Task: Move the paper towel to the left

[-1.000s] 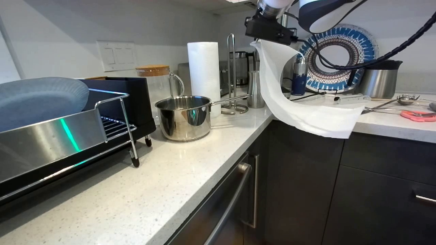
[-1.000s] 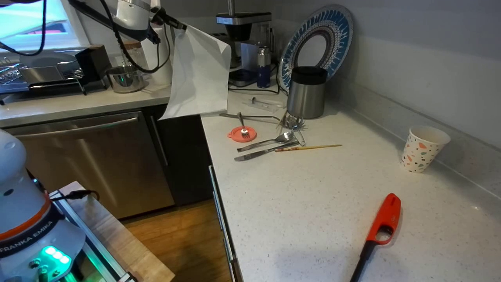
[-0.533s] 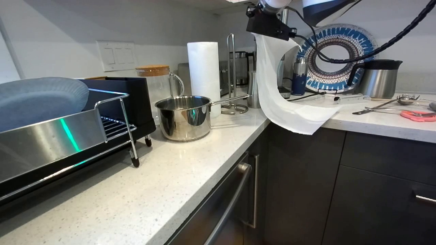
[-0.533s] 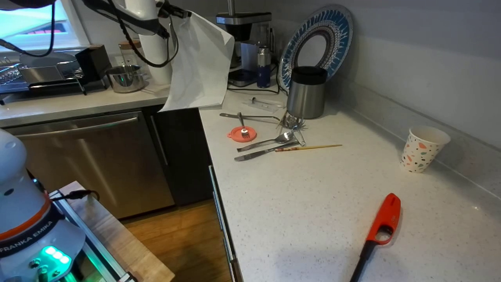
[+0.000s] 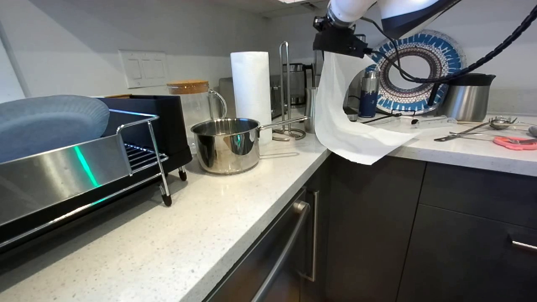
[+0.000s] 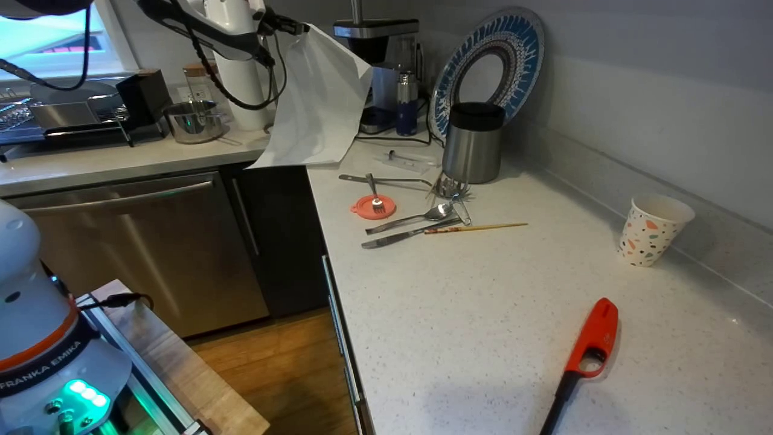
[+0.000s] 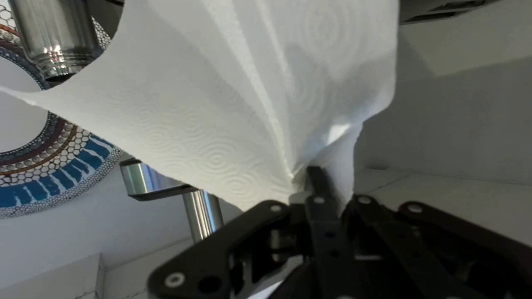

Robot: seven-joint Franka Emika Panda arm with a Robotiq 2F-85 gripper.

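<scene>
Insp.: Wrist view?
Me: My fingers [image 7: 319, 182] closed, pinching paper towel [image 7: 232, 99]; matl. creased where gripped.
Insp.: In an exterior view?
Me: Paper towel hangs curved, R of steel pot [image 5: 226, 149] as pictured, lower end by inner corner of counter [image 5: 176, 235]. Contact w/ counter: can't tell.
Insp.: And in an exterior view?
Me: Fork [image 6: 372, 188] lies across coral disc [image 6: 365, 209]; cup [image 6: 652, 232] upright, lighter [image 6: 592, 335] flat, all on counter, apart from paper towel.
</scene>
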